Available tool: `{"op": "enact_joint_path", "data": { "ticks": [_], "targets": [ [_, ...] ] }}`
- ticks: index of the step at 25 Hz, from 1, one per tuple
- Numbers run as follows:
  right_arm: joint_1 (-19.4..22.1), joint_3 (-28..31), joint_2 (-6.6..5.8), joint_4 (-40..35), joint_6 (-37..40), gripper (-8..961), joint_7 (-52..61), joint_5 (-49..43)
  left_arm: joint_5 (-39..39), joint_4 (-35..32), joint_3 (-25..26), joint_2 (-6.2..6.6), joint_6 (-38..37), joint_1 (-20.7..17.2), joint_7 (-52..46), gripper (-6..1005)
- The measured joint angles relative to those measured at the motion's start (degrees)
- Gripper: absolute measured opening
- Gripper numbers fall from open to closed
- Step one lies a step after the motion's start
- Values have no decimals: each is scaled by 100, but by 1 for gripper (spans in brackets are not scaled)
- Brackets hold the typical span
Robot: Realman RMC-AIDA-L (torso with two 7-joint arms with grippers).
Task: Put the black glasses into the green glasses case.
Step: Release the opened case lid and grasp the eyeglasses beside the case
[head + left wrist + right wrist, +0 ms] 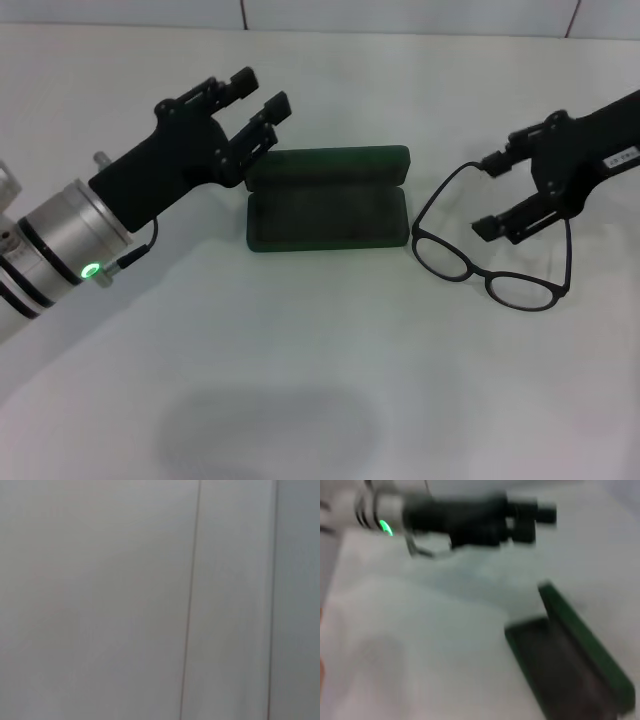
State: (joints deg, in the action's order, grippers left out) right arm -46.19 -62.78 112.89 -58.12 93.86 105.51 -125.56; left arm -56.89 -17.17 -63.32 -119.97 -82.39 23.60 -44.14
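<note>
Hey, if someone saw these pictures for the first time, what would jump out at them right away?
The dark green rectangular glasses case lies open mid-table, nothing in it. To its right, the thin black wire-framed glasses rest on the white table, temples unfolded, with the right hand open just above one temple. The left hand, also open, hovers over the case's left end.

Only one bit of print out here: a small white label (621, 156) on the right arm's black housing in the head view, dark characters on it, too small to make out; the open green glasses case (327, 199) shows no lettering that can be read from either the head view or the right wrist view; the left wrist view carries no text at all.
</note>
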Motion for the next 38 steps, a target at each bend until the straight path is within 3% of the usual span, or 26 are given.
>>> {"op": "enact_joint_path", "data": {
  "ticks": [4,9,18,23,28,31,38],
  "targets": [
    [-460,-532,138,-19,123,870,697,-889,23,157,4,0,16,15,81,492],
    [-659,-1309,303,-101,32,847,1213,-1503,66,226,15,0,16,16,190,492],
    [-679,-2161,333,-83,-409,748,1623,-1515,73,271,-13,-12,22,44,251,491],
    [-649,-2694,333,-53,-734,597,1797,-1500,74,286,-23,-15,22,41,308,491],
    [-619,-3150,330,-47,-1131,593,1954,-1485,71,322,-23,-21,21,50,380,491],
    [-592,-3329,330,-47,-1329,590,1955,-1432,45,326,-23,-25,21,50,384,490],
    [-565,-3477,329,-41,-1446,469,1966,-1346,52,328,-23,-24,21,48,386,490]
  ]
}}
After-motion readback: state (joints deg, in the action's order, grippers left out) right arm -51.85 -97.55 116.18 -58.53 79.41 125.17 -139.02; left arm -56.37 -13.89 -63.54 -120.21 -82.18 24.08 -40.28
